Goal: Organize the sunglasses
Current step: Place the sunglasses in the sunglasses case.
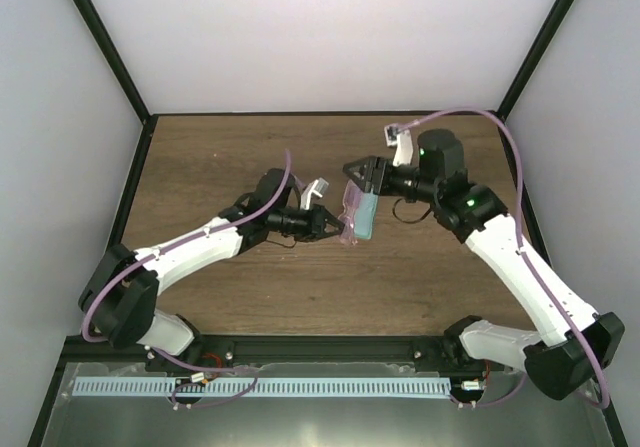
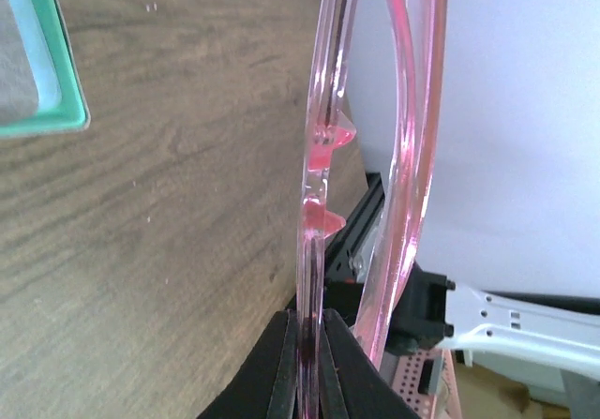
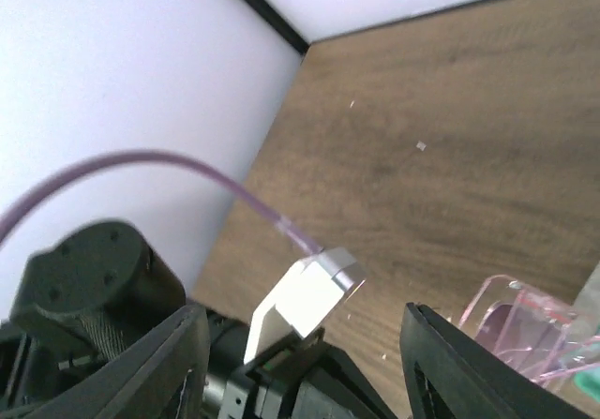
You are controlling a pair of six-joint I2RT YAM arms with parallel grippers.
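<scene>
Clamping the slim pink-tinted sunglasses (image 2: 314, 203), the left gripper (image 1: 335, 229) is hovering beside the translucent rectangular case (image 1: 360, 215); the right gripper (image 1: 362, 175) is hanging nearby, jaws apart.

- Top external: fixed, high above and behind sunglasses (image 1: 346, 229), tilted down and forward. Far off. Whole table (image 1: 230, 287) in frame.
- Left wrist: hard up against sunglasses (image 2: 314, 203), sighting along frame, table (image 2: 159, 250) running away beyond it.
- Right wrist: close beside sunglasses (image 3: 511, 321), which sit at lower right edge of view. Faces across table (image 3: 450, 128) toward left arm (image 3: 94, 283) and enclosure corner.
- Shared by all three views: sunglasses, table around them.
</scene>
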